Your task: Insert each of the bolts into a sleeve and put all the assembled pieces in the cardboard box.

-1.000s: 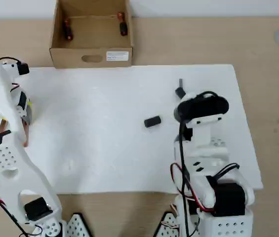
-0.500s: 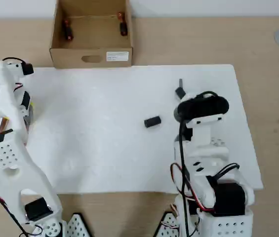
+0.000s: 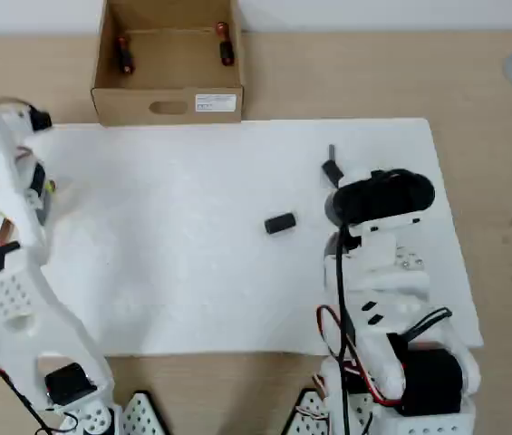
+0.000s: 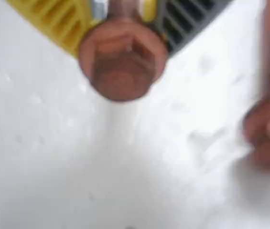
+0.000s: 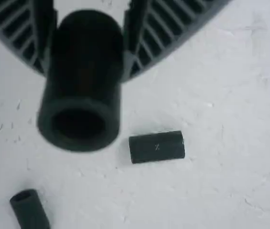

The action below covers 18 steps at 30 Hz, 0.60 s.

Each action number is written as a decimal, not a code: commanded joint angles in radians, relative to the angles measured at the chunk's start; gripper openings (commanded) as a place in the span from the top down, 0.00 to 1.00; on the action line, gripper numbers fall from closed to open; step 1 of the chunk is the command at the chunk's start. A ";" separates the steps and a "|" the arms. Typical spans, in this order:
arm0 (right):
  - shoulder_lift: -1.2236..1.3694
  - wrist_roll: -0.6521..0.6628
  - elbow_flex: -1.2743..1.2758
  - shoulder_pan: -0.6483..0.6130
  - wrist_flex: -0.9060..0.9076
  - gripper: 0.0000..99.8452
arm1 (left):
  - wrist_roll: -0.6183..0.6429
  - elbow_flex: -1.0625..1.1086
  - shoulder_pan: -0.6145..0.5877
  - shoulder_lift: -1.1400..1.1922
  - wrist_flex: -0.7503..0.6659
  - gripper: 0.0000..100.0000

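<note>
Jaws of the right gripper (image 5: 87, 47) are pinching a black sleeve (image 5: 80, 112). Left gripper (image 4: 123, 13) is clamping a copper bolt (image 4: 123, 62), well apart from the cardboard box (image 3: 167, 105).

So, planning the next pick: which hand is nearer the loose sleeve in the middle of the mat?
Right. The right hand hangs close beside the loose sleeve; the left hand is at the opposite edge of the mat.

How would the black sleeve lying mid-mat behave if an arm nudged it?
The sleeve lies on its side and looks cylindrical, so a sideways nudge would probably roll it. It looks small and rigid, likely light. The pitted white mat may slow it.
</note>
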 commanded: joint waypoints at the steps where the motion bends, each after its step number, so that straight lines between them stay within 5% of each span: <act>1: -0.005 0.046 -0.058 0.007 -0.011 0.99 | 0.000 0.028 0.025 -0.223 0.020 1.00; 13: -0.010 0.052 -0.091 0.005 0.078 0.99 | 0.069 0.330 0.135 -0.829 0.012 1.00; 18: -0.010 0.052 -0.047 0.005 0.069 0.99 | 0.098 0.578 0.175 -1.086 -0.124 1.00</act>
